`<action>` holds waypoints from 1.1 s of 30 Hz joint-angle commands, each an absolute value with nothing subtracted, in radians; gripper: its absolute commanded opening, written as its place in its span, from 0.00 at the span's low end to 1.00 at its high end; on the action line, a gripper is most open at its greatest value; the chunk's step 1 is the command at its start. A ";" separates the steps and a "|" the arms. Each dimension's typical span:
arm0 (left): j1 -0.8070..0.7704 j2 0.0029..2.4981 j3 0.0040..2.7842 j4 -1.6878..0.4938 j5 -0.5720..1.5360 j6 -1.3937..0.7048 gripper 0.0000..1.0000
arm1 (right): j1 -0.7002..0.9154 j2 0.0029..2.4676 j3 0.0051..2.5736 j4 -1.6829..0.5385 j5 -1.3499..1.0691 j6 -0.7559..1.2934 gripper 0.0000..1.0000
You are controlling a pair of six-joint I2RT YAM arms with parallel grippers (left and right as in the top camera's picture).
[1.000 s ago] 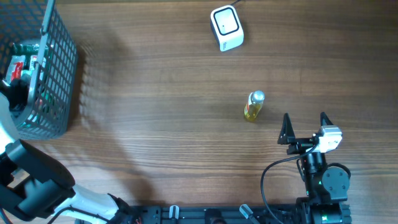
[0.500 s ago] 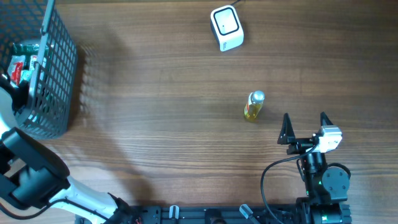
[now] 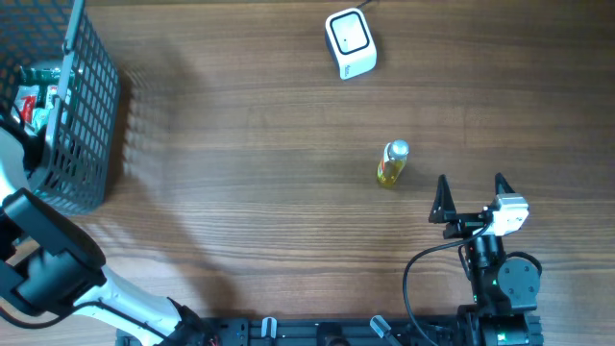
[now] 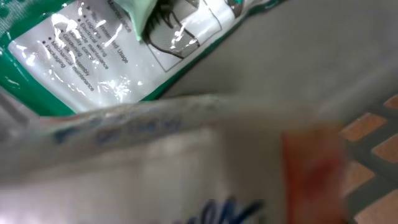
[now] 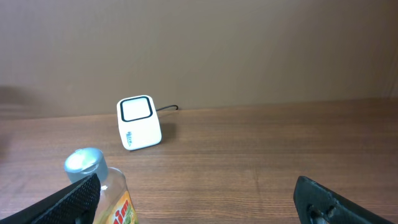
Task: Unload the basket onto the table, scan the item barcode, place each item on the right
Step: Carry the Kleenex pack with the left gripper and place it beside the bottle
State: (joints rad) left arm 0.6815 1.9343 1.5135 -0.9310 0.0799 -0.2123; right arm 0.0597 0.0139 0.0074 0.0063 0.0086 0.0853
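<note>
Now, at nine o'clock, the left tool hides among packets (image 4: 93,56) in the basket (image 3: 88,106), spread unreadable; a centred pinch looks wisest. Right tool (image 3: 471,185) stands wide.

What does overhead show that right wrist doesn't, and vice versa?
Overhead only: the wire basket at the table's left edge, packets inside it, and the left arm reaching into it. Right wrist only: the plain wall behind the table and the red and yellow label on the bottle. Both: the white scanner, the bottle, the open right gripper and the wooden table.
</note>
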 commanded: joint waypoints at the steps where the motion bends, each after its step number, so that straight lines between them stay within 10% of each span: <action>1: 0.677 1.927 1.505 -0.931 0.093 -0.186 0.55 | 0.054 0.014 0.005 0.009 0.022 0.085 0.99; 22: 0.638 1.302 1.871 -1.015 0.014 -0.217 0.54 | 0.054 0.014 0.005 0.009 0.022 0.086 1.00; 33: 0.108 1.227 1.844 -1.388 0.005 -0.279 0.52 | 0.054 0.014 0.005 0.009 0.022 0.085 1.00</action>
State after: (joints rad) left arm 0.2558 1.2198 1.8603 -1.3651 0.0067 -0.2478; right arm 0.0597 0.0139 0.0074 0.0067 0.0086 0.0853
